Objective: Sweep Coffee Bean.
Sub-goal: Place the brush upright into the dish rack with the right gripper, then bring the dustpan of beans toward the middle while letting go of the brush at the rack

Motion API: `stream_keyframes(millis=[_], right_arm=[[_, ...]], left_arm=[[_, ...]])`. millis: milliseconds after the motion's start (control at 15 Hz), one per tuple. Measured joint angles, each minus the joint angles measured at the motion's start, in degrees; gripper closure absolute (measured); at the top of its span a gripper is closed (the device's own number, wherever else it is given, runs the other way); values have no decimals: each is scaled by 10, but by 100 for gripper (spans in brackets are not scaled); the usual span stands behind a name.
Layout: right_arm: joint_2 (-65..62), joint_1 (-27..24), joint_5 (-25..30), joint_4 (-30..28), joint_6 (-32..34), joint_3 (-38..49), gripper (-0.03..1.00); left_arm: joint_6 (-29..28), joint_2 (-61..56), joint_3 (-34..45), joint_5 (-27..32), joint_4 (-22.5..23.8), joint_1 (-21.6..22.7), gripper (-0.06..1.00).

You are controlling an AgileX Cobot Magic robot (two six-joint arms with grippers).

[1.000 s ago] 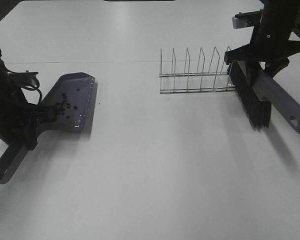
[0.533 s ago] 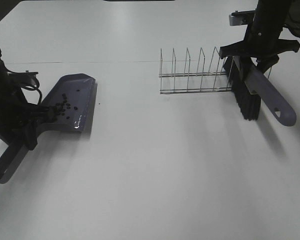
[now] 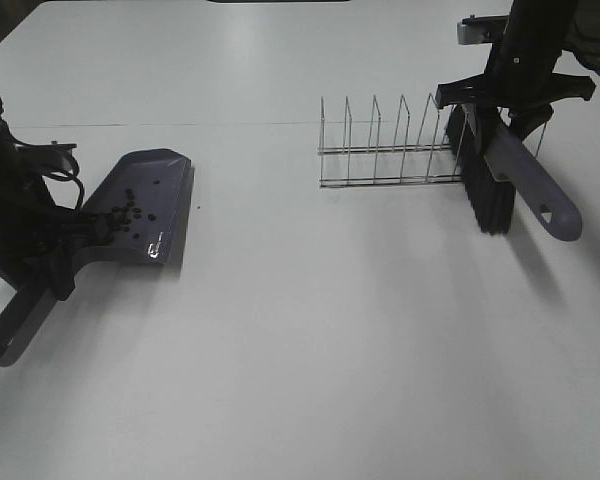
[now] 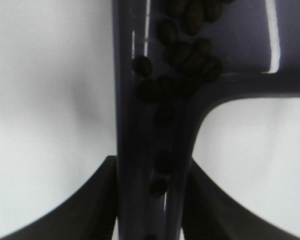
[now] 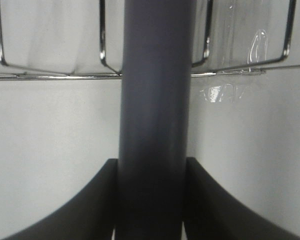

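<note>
The grey-purple dustpan (image 3: 145, 205) lies on the white table at the left. The coffee beans (image 3: 128, 214) sit as a small dark cluster in its pan, and some lie in the handle channel in the left wrist view (image 4: 182, 52). My left gripper (image 3: 52, 262) is shut on the dustpan handle (image 4: 150, 165). My right gripper (image 3: 505, 105) is shut on the handle (image 5: 152, 115) of a grey-purple brush (image 3: 487, 190), held above the table at the right end of the wire rack, bristles pointing down.
A chrome wire rack (image 3: 390, 145) stands at the back right of centre; it also shows in the right wrist view (image 5: 50, 70). One stray bean (image 3: 200, 208) lies just right of the dustpan. The table's far left corner edge (image 3: 10, 30) is in view.
My right gripper has carried the brush back and to the left, up against the right end of the wire rack. The left gripper and dustpan have not moved.
</note>
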Motion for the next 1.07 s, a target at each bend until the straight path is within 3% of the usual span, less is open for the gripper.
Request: stream_keyframes(millis=[267, 467, 533, 1067], right_arm=[[0, -2, -7, 28, -10, -1, 61], [0, -5, -19, 60, -36, -22, 18], [0, -5, -17, 62, -38, -32, 11], [-41, -5, -4, 63, -44, -69, 8]], left_arm=[[0, 0, 0, 0, 0, 0, 63], [0, 0, 0, 0, 0, 0, 63], [0, 0, 0, 1, 0, 0, 63], [0, 0, 0, 1, 0, 0, 63]])
